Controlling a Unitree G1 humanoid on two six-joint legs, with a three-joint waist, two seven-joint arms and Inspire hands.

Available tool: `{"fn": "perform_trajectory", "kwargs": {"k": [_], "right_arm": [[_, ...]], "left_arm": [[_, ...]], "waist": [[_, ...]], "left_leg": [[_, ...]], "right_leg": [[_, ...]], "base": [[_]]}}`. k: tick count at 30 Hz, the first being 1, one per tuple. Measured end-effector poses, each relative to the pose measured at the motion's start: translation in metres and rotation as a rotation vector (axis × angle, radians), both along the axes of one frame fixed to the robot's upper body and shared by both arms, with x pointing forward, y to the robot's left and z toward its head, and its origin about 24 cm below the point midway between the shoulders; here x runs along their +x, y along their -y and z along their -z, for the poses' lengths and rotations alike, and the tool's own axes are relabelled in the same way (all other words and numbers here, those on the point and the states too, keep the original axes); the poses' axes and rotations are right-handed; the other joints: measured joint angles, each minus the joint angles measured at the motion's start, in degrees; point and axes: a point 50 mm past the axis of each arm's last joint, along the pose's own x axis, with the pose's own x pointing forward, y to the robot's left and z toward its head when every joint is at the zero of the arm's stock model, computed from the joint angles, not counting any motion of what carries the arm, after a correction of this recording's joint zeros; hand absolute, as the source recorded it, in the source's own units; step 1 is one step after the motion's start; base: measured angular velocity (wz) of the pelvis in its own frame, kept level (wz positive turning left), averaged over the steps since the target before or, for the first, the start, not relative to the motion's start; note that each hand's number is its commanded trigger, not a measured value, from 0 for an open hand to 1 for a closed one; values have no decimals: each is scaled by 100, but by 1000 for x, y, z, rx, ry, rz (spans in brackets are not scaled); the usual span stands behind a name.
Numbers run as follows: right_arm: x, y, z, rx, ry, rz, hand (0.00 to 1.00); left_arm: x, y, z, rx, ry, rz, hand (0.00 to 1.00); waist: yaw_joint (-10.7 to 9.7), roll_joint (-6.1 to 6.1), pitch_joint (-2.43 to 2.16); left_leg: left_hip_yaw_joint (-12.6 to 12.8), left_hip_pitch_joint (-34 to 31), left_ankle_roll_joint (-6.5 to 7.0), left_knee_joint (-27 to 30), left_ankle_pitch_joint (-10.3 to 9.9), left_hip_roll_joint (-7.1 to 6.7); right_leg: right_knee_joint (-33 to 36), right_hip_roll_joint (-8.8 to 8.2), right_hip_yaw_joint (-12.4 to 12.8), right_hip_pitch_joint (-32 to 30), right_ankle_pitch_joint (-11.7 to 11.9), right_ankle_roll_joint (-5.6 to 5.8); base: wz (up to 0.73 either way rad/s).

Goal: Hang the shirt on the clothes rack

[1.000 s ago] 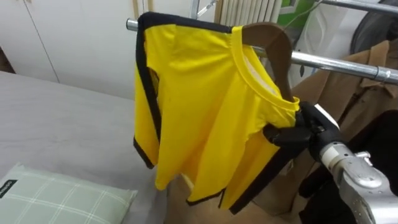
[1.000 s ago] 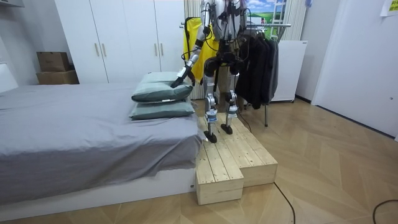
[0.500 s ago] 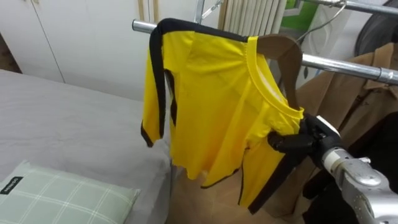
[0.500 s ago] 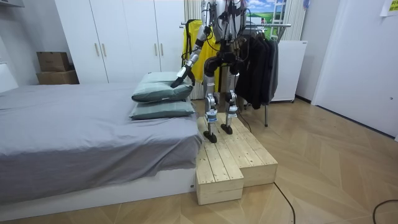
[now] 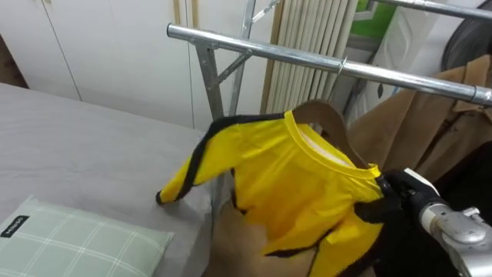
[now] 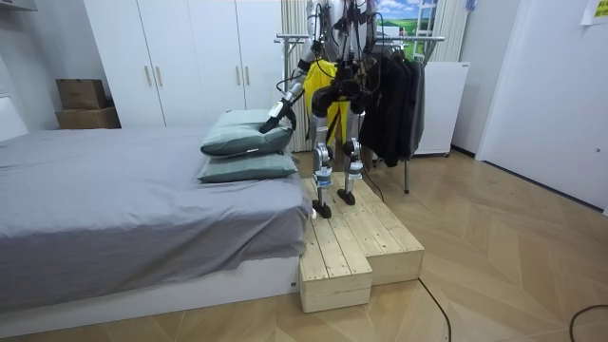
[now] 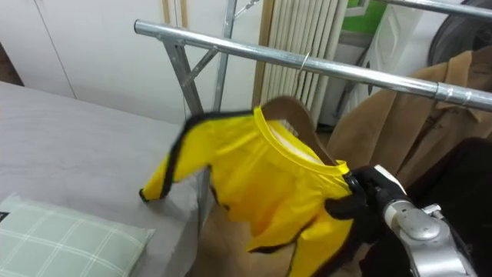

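Yellow shirt on wooden hanger

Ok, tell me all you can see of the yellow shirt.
The yellow shirt is thin, soft cloth with black trim along sleeve and hem, draped on a brown hanger. It sits tilted below the metal rail, one sleeve sticking out toward the bed. The right hand, curled shut, grips its shoulder end.

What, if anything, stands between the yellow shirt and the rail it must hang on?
Nothing visible does. The right hand holds the yellow shirt on its hanger below the rail, with the hanger's hook at the rail; a brown coat hangs further right.
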Motion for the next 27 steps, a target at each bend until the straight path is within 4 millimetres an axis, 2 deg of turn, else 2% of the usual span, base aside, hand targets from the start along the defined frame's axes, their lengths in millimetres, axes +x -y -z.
{"fn": "perform_trajectory", "kwargs": {"k": [9,12,27], "right_arm": [[-8,6,10,-53,-72,-36,100],[-14,9,15,-72,-99,-41,100],[-37,26,36,-34,-171,44,100]], "left_arm": [[-1,-2,-1,4,6,-20,0],[-2,-4,-2,8,8,-26,0],[3,-5,-5,18,41,-24,0]], "waist": [[-27,-76,26],[-40,-114,20],[-7,-132,13]], "left_leg": [[17,46,9,4,8,-20],[15,46,7,4,7,-13],[-20,56,5,5,6,-6]], "right_leg": [[10,-9,68,13,-32,22],[10,-2,66,21,-29,19],[-5,-22,-28,99,-27,13]], "base": [[-1],[0],[2]]}}
